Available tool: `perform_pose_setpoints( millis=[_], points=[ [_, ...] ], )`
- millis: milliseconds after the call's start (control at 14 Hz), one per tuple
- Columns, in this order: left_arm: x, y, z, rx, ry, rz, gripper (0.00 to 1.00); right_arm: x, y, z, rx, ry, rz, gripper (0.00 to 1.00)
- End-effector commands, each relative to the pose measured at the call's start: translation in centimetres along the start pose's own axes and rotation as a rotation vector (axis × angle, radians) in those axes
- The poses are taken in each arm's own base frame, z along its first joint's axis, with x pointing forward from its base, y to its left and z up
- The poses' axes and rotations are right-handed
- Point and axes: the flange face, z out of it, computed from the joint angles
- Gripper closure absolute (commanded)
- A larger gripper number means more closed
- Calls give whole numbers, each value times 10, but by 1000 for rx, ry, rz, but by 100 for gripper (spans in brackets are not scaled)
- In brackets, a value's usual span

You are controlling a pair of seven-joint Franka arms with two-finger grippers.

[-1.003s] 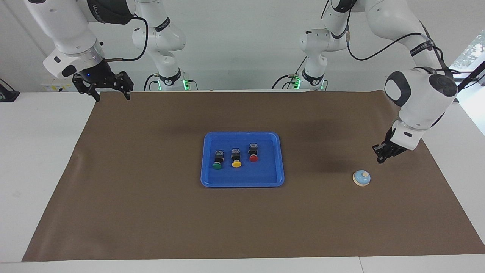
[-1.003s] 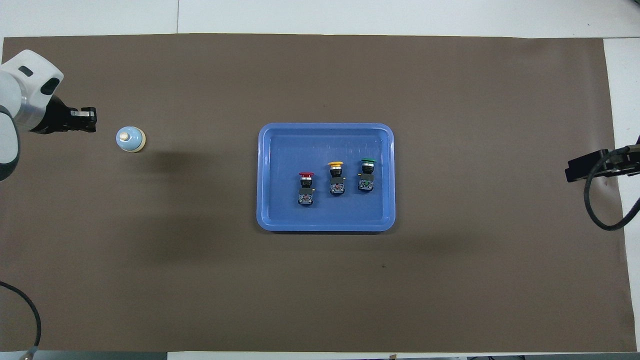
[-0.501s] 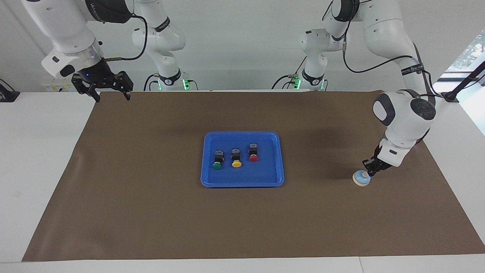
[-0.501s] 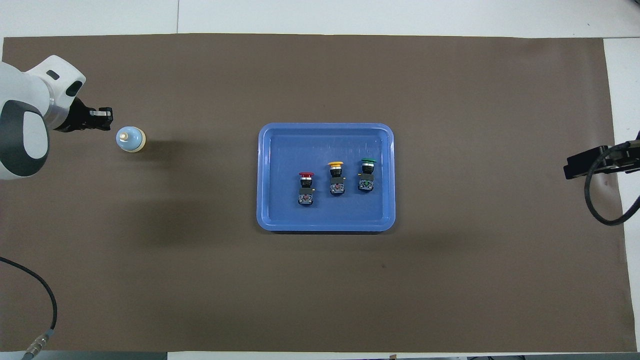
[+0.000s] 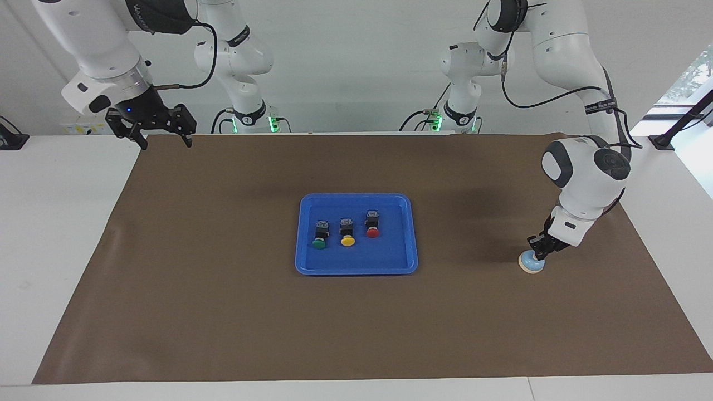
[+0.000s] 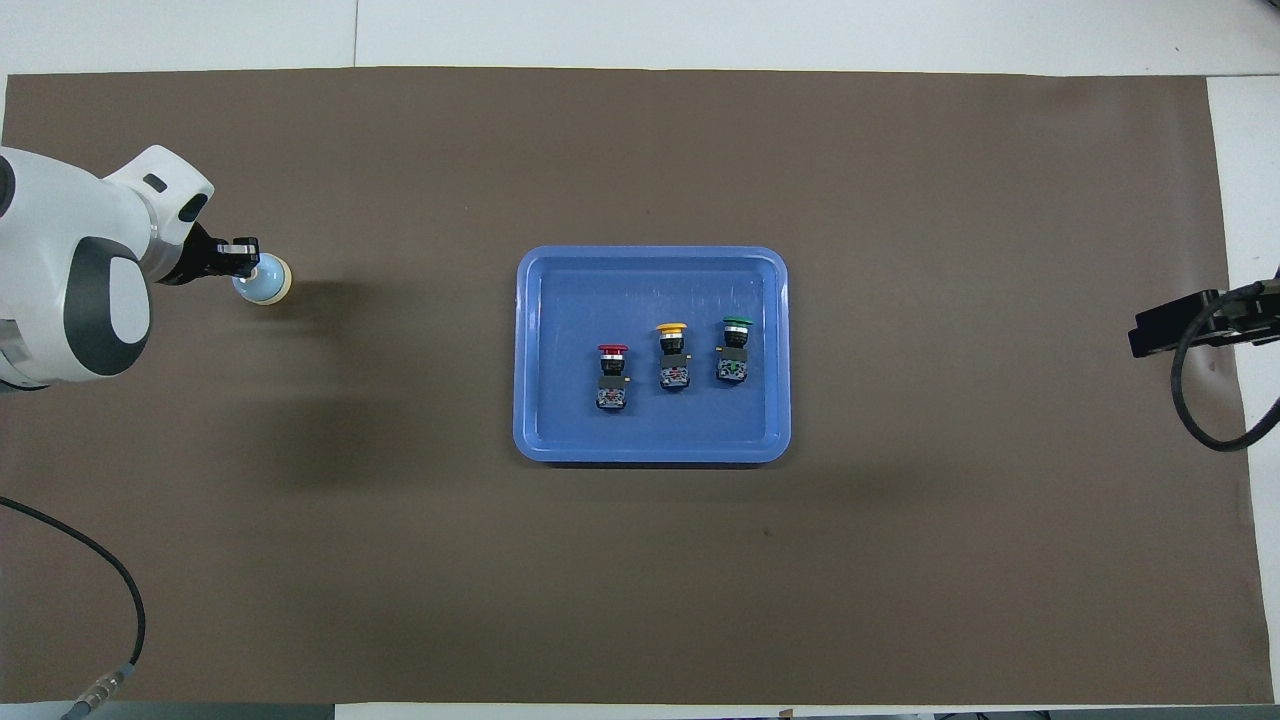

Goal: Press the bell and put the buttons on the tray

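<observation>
The left pincer (image 5: 538,255), fingertips closed together and holding nothing, sits on top of the bell (image 5: 531,264) at the left arm's end of the tabletop (image 5: 223,312). The risk is an off-centre push — a slanted tip could slide off the knob and nudge the light bell along the brown mat (image 5: 501,334) without ringing it. Nothing crowds the bell. Mid-mat, the blue tray (image 5: 412,234) already holds the green button (image 5: 320,239), yellow button (image 5: 347,237) and red button (image 5: 372,229) — well apart from it. The right pincer (image 5: 161,136) waits open high above the middle of the mat's right edge.
</observation>
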Motion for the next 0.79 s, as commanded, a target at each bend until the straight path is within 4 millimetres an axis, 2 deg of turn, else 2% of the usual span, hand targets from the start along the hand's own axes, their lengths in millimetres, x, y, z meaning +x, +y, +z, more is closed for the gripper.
perform_pose_setpoints(
  millis=[0, 72, 287, 430, 501, 645, 716],
  points=[
    [-3, -2, 23, 13, -2, 2, 100, -2, 1, 1, 14, -13, -10, 0],
    [1, -2, 8, 13, -28, 5, 100, -2, 1, 1, 14, -13, -10, 0],
    [5, -9, -85, 9, -94, -3, 100, -2, 1, 1, 14, -13, -10, 0],
    [-10, -7, -141, 5, -120, -4, 47, -2, 1, 1, 12, -13, -10, 0],
    [-19, -7, -172, 2, -114, -4, 30, -2, 1, 1, 14, -13, -10, 0],
    [-37, -10, -222, -3, -103, -13, 1, -2, 1, 1, 14, -13, -10, 0],
    [-46, -10, -240, -4, -103, -14, 0, -2, 1, 1, 14, -13, -10, 0]
  ],
)
